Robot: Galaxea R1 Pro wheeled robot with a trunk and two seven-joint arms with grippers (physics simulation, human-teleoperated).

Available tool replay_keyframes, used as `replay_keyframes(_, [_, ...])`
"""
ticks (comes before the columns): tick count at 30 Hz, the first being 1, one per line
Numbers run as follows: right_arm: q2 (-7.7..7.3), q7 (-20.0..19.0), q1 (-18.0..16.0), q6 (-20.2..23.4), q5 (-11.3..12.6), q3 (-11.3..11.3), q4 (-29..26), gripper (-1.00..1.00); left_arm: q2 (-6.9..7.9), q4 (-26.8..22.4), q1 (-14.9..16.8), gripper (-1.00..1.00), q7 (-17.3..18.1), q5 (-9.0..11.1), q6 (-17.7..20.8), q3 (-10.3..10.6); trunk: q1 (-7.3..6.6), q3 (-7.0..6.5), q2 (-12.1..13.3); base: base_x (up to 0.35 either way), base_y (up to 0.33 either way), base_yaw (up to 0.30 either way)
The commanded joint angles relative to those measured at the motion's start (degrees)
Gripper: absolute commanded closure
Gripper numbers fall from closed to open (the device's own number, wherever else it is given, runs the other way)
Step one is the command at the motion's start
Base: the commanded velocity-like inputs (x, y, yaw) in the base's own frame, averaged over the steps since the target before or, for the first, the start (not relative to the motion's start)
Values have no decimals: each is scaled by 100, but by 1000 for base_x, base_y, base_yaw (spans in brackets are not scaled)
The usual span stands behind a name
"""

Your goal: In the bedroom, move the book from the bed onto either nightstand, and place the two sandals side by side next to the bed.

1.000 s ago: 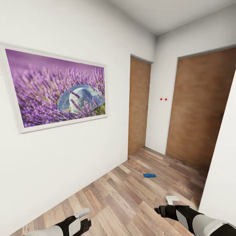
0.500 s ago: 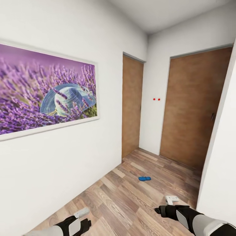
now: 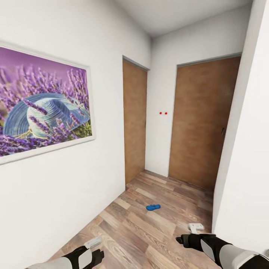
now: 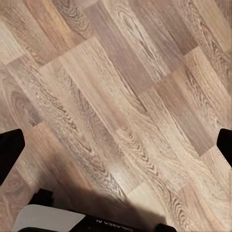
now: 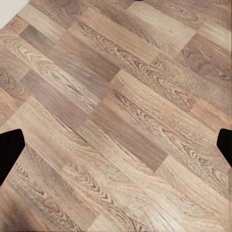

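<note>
One bright blue sandal (image 3: 153, 207) lies flat on the wood-plank floor (image 3: 134, 228) of a narrow hallway, well ahead of both arms. My left gripper (image 3: 93, 243) hangs low at the near left and my right gripper (image 3: 196, 226) low at the near right, both far short of the sandal. In the left wrist view the left gripper (image 4: 116, 145) is open over bare planks. The right gripper (image 5: 116, 145) is likewise open with nothing between its fingers. The book, the bed and the nightstands are out of view.
A framed lavender picture (image 3: 41, 119) hangs on the white left wall. Two shut brown doors (image 3: 134, 119) (image 3: 200, 123) close the hallway's far end. A white wall corner (image 3: 243, 157) juts in close on the right.
The whole view has shifted: the camera has moved forward and turned, so the picture slid left and the sandal sits nearer. Both arms hold the same pose.
</note>
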State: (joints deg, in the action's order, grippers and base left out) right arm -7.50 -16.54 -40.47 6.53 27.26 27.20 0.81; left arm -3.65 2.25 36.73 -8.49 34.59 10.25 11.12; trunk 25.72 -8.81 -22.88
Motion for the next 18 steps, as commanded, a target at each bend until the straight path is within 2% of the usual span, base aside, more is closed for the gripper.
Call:
replay_keyframes(1, [0,-25,-5,15,61,45,8,-100,-2,8,5,-100,-13,48,13,48,6,2,-4,343,19,-233])
replay_keyframes(10, [-2,-25,-5,15,61,48,9,-100,-4,5,4,-100,-13,48,13,48,6,2,-4,342,7,-200])
replay_keyframes(14, [-1,-25,-5,15,61,48,8,-100,-4,4,7,-100,-13,48,7,48,6,2,-4,264,1,-81])
replay_keyframes(18, [0,-25,-5,15,61,47,9,-100,-4,4,6,-100,-13,48,5,48,6,2,-4,121,0,-33])
